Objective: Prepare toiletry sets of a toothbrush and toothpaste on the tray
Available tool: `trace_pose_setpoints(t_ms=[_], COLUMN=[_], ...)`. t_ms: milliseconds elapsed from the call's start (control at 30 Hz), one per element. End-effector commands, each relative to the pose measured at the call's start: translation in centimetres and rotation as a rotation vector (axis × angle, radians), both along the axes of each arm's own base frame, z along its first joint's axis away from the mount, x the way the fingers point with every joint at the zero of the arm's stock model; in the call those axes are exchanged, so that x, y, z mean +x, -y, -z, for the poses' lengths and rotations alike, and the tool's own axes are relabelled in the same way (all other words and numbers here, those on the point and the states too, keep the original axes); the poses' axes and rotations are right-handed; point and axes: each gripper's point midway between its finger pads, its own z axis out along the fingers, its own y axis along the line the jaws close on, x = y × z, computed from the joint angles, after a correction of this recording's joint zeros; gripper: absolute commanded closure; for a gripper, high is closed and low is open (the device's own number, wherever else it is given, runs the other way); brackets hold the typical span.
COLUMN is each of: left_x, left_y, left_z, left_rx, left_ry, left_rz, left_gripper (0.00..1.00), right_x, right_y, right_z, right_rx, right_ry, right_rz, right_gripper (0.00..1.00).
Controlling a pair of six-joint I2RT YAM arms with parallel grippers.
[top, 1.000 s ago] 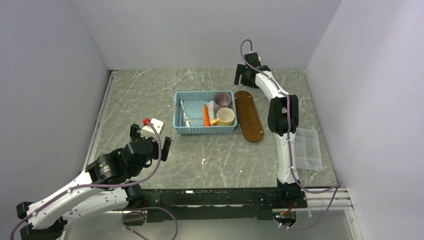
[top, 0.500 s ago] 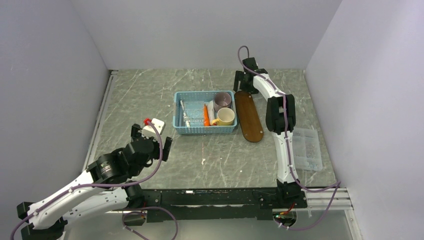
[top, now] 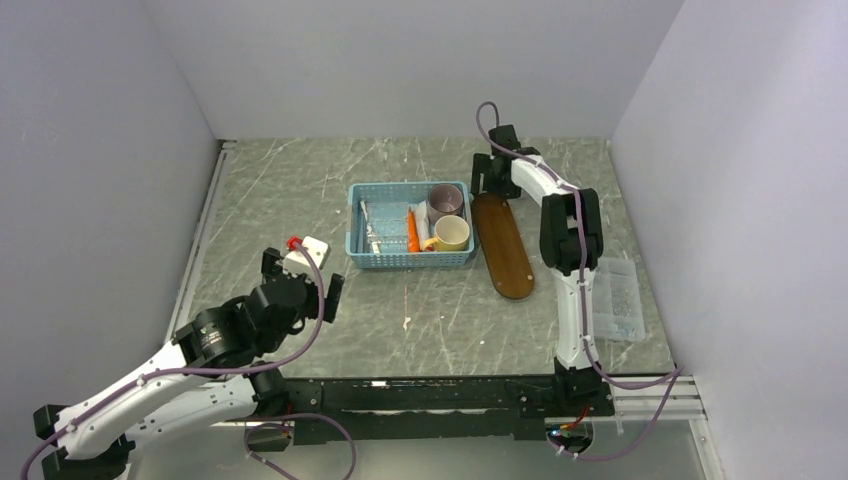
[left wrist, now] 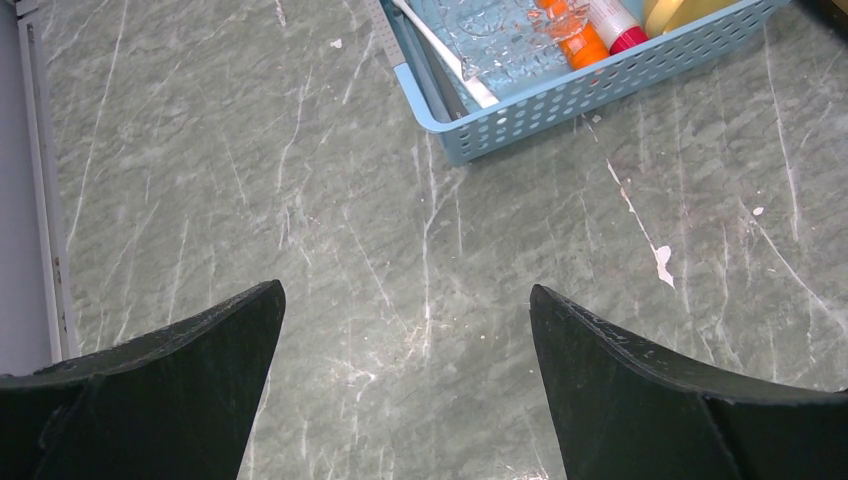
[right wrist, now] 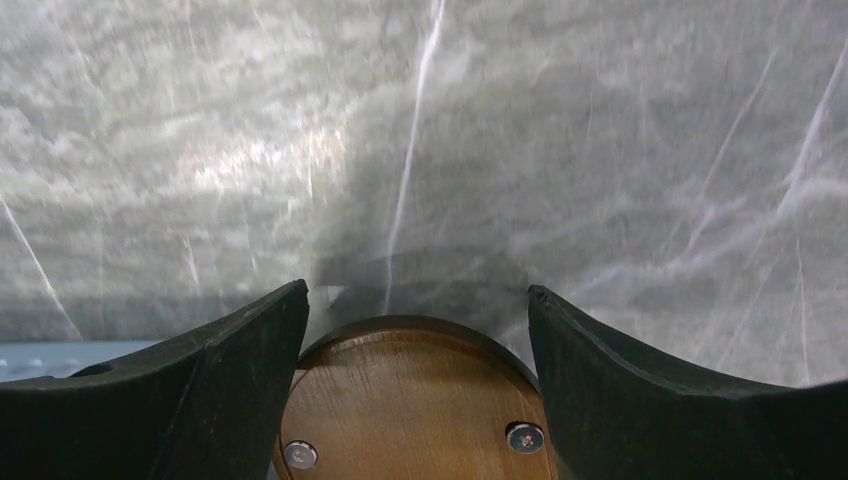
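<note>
Right wrist view: right gripper (right wrist: 417, 300) clamps the tray (right wrist: 415, 400) at its far end, rest cut off. Top view shows the whole tray beside the basket (top: 410, 262). Toothbrush (top: 367, 226) and toothpaste (top: 412, 233) lie inside. Left gripper (left wrist: 406, 287) is spread wide.

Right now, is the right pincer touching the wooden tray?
Cannot tell. In the right wrist view the right pincer straddles the tray at its rounded end with no gap visible, but whether its fingers press the edges is unclear.
</note>
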Motion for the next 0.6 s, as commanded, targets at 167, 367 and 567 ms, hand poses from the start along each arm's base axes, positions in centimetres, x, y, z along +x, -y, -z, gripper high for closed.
trace_pose_setpoints(t_ms=[167, 367, 567], left_x=[0.0, 0.0, -0.1], left_y=[0.0, -0.3, -0.4], left_z=[-1.0, -1.3, -1.3], left_rx=[-0.04, -0.051, -0.054], left_ry=[0.027, 0.035, 0.037], left_rz=[0.001, -0.004, -0.01], left_gripper=[0.01, 0.01, 0.01], right_x=[-3.8, -7.3, -10.1], right_y=[-0.1, -0.8, -1.7], right_z=[-3.4, -3.0, -3.9], right_rx=[0.042, 0.087, 0.122], right_ry=[0.031, 0.006, 0.027], right_rz=[-0.051, -0.074, -0.099], right_gripper=[0.2, 0.2, 0.2])
